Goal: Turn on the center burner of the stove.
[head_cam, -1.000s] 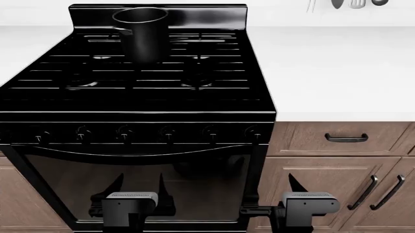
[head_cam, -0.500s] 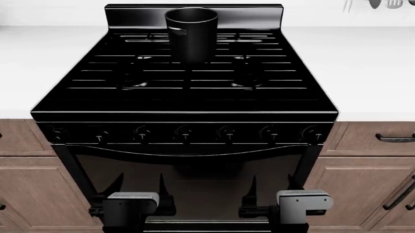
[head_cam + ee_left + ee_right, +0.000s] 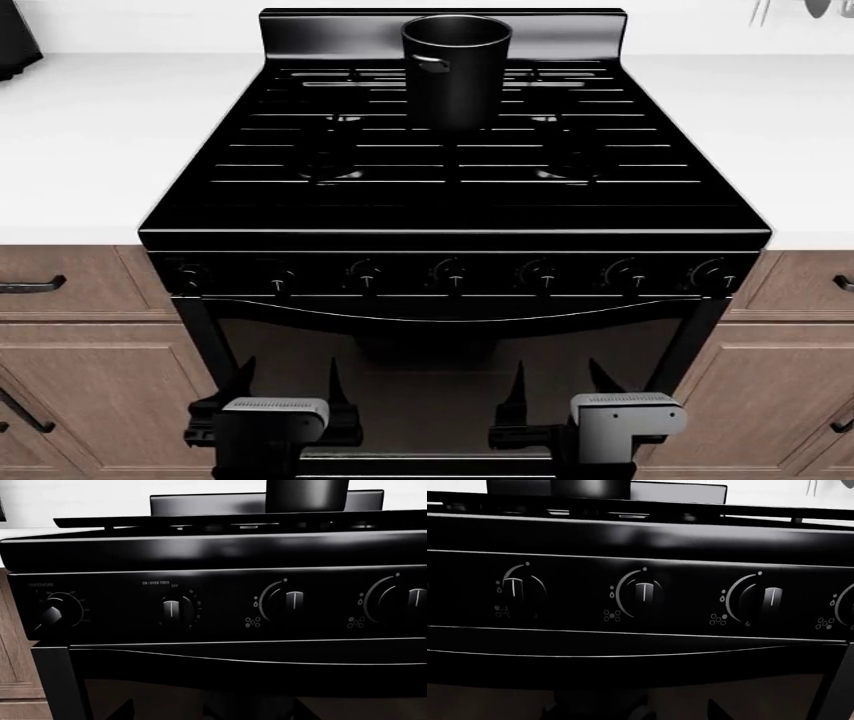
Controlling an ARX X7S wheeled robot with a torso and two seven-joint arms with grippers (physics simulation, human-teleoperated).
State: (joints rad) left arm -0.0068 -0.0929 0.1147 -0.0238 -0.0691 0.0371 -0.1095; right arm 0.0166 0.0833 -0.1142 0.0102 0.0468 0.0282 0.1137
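The glossy black stove [image 3: 454,200] fills the middle of the head view, with bar grates, a raised back panel and a row of seven front knobs; the middle knob [image 3: 451,275] sits above the glass oven door. My left gripper [image 3: 287,375] and right gripper [image 3: 558,375] are both open and empty. They hang low in front of the oven door, well below the knobs. The left wrist view shows the left-hand knobs [image 3: 175,609]. The right wrist view shows three burner knobs [image 3: 642,591], all pointing straight up.
A tall black pot [image 3: 457,65] stands on the grates at the back centre. White countertop [image 3: 107,130] flanks the stove on both sides. Brown cabinets with dark handles [image 3: 30,286] sit below it. Utensils [image 3: 814,8] hang at the far right.
The stove has slid to the right in the head view and now sits centred, so the view moved left. Both grippers stay open and low before the oven door.
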